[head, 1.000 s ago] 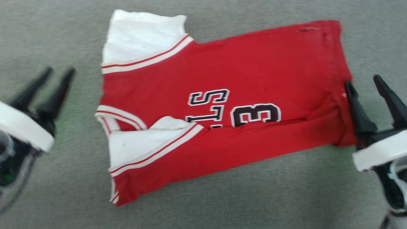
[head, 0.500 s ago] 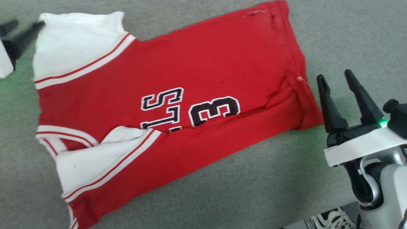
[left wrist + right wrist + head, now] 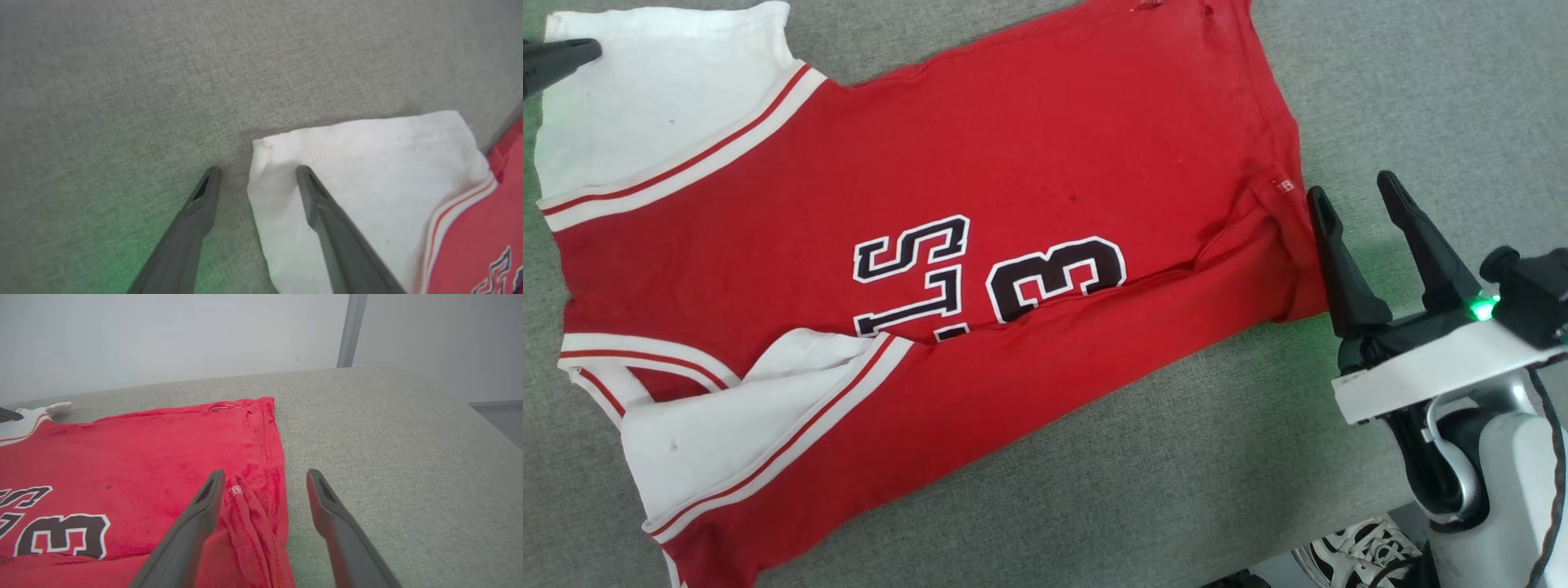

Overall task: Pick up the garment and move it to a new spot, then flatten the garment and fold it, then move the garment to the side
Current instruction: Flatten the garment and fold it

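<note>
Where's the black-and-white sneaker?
In the head view, the black-and-white laced sneaker sits at the bottom right, below the edge of the grey fabric surface, beside the robot's pale right forearm.

The flat pad (image 3: 1094, 490) is wide and covered in rough grey cloth. In the head view its edge cuts across at five o'clock, and a black-and-white shoe (image 3: 1356, 555) sits just past it. In the right wrist view a plain white wall (image 3: 163, 335) stands behind the pad at twelve o'clock. A thin grey strip (image 3: 352, 330) goes up the wall at one o'clock. In the left wrist view a soft green glow (image 3: 135, 261) lies on the cloth at seven o'clock.
</note>
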`<state>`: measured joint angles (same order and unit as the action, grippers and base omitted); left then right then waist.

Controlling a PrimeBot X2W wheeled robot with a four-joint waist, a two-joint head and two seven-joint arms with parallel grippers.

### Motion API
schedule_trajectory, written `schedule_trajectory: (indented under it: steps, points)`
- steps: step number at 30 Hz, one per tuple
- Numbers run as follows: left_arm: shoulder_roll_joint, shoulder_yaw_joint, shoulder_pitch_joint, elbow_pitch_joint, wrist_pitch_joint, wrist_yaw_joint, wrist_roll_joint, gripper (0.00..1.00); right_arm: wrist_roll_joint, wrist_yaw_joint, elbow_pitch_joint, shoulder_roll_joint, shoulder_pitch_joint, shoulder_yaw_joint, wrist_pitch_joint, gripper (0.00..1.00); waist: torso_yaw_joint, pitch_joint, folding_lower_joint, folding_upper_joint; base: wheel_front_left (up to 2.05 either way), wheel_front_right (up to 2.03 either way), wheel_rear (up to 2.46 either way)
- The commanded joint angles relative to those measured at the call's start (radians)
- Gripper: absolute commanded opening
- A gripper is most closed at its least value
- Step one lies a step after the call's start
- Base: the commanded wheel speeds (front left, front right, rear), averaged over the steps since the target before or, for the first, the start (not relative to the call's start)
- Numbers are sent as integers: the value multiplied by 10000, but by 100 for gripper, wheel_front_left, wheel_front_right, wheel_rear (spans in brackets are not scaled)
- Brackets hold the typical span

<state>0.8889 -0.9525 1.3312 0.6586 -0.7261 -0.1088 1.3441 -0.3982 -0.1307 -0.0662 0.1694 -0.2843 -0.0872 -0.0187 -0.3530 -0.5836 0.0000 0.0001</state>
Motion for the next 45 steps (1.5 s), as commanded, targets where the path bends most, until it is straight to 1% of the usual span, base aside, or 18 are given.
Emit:
schedule_trajectory:
  steps: [1,2,6,10,14,19,21,26,27,29,33,34,35,36,39,41,45]
  points:
    - [-294,-189,-296,69,-165,-81,73,13,-16,1,-45,34,-176,-1,-64,100,31,-23,0,-1,0,0,0]
    - [-383,-166,-285,96,-243,-105,187,0,-14,1,-61,71,-215,-26,-109,100,55,-32,0,-1,0,0,0]
    - [-454,-163,-108,140,-108,-167,158,0,0,1,-33,410,-761,-225,-682,100,145,-68,0,-1,0,0,0]
    - [-616,-117,13,177,96,-219,205,0,-212,2,442,1094,-1896,-648,-1913,100,312,-141,0,-1,0,0,0]
    - [-864,-172,227,-32,337,-225,96,0,-507,1,1311,1789,-3322,-1075,-3311,100,652,-294,0,-1,0,0,0]
    - [-1046,-284,427,-517,681,-230,58,0,-1240,2,2681,2368,-5211,-1338,-5163,100,1112,-503,0,-1,0,0,0]
    - [-1111,-365,462,-745,796,-231,25,0,-1344,2,3313,2493,-5919,-1371,-5782,100,1272,-583,0,-1,0,0,0]
    - [-1336,-524,588,-1227,1070,-233,102,0,-1887,2,4690,2548,-7283,-1554,-7081,100,1706,-760,0,-1,0,0,0]
    - [-1336,-524,588,-1227,1070,-233,102,0,-1887,2,4690,2548,-7283,-1554,-7081,100,1706,-760,0,-1,0,0,0]
    - [-1444,-585,621,-1334,1147,-233,181,0,-1967,2,5120,2644,-7589,-1663,-7483,100,1875,-798,0,-1,0,0,0]
    - [-1589,-731,676,-1483,1350,-232,260,0,-2176,1,5696,2691,-7778,-2192,-8281,100,2083,-855,0,-1,0,0,0]
    - [-1627,-761,676,-1525,1421,-234,292,0,-2239,-1,5733,2723,-7814,-2264,-8300,83,2124,-864,0,-1,0,0,0]
    - [-1671,-776,678,-1584,1507,-234,326,0,-2309,-1,5776,2752,-7843,-2290,-8278,17,2165,-867,0,-1,0,0,0]
    - [-1702,-766,667,-1640,1642,-234,346,0,-2368,1,5791,2770,-7839,-2331,-8272,0,2203,-853,0,-1,0,0,0]
    - [-1709,-718,608,-1796,2146,-234,433,0,-2435,2,5642,3020,-7855,-2215,-7727,0,2320,-699,0,-1,0,0,0]
    - [-1723,-664,569,-1981,2731,-234,389,0,-2452,2,5519,3180,-7823,-2134,-7294,0,2415,-489,0,-1,0,0,0]
    - [-1784,-513,243,-2666,3682,-233,815,0,-2634,2,5246,3399,-7426,-2081,-6604,0,2665,116,0,-1,0,0,0]
